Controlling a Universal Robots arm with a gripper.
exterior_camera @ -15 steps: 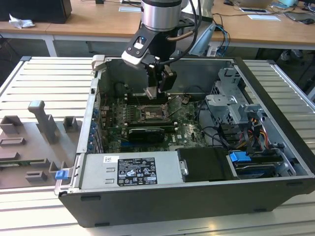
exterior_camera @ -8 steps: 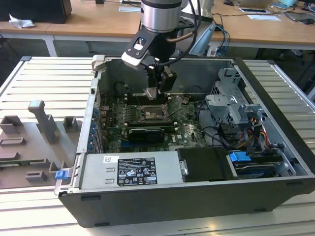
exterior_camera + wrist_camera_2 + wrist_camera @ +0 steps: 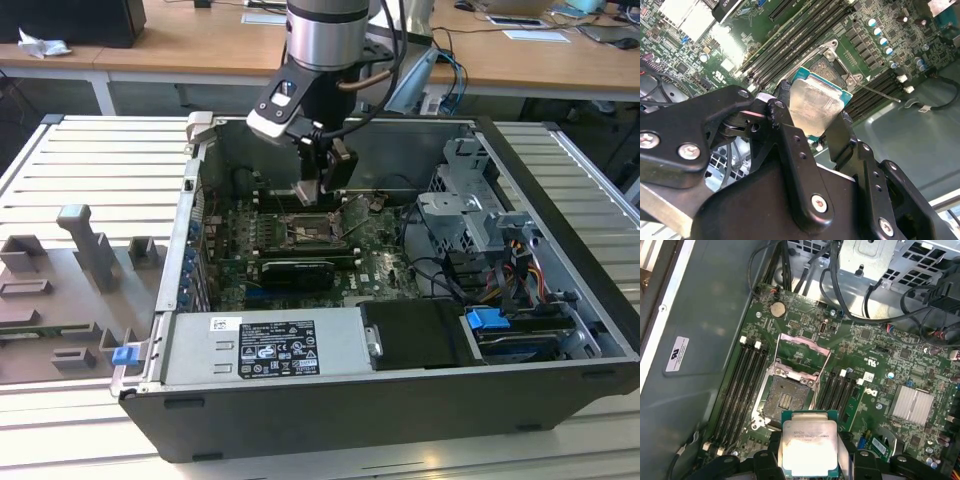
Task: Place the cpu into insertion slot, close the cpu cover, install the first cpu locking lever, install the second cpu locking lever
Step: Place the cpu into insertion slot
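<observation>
cpu [image 3: 810, 447]: you have it pinched by two opposite edges, pale metal top facing the cameras in both wrist views, held above the board and not seated in the socket.
Slatted table [image 3: 90, 160]: it carries the whole job; a grey moulded fixture [image 3: 90, 250] lies on it at the exterior view's left.
Computer case [image 3: 300, 410]: it lies on its side with the panel off, so you look straight down into it.
Arm [image 3: 325, 30]: it reaches down into the case from above, over the middle of the board.
Motherboard [image 3: 880, 365]: green, flat on the case floor, with black cables crossing its far edge.
Power supply [image 3: 270, 345]: the grey box along the case's near wall in the exterior view.
gripper [image 3: 325, 192]: your black fingers [image 3: 785, 130] are clamped on the cpu, one on each side, directly over the socket area.
cpu cover [image 3: 801, 340]: the silvery frame stands swung up and open, hinged at the socket's far side from the chip.
insertion slot [image 3: 785, 400]: bare, its dark contact field exposed, just beyond the chip's leading edge in the first wrist view.
Memory slots [image 3: 747, 385]: long black rows flank the socket on both sides.
Lever [image 3: 879, 92]: a thin wire rod sticks out from the socket's rim.
Coin cell [image 3: 778, 308]: a round battery beyond the open cover.
</observation>
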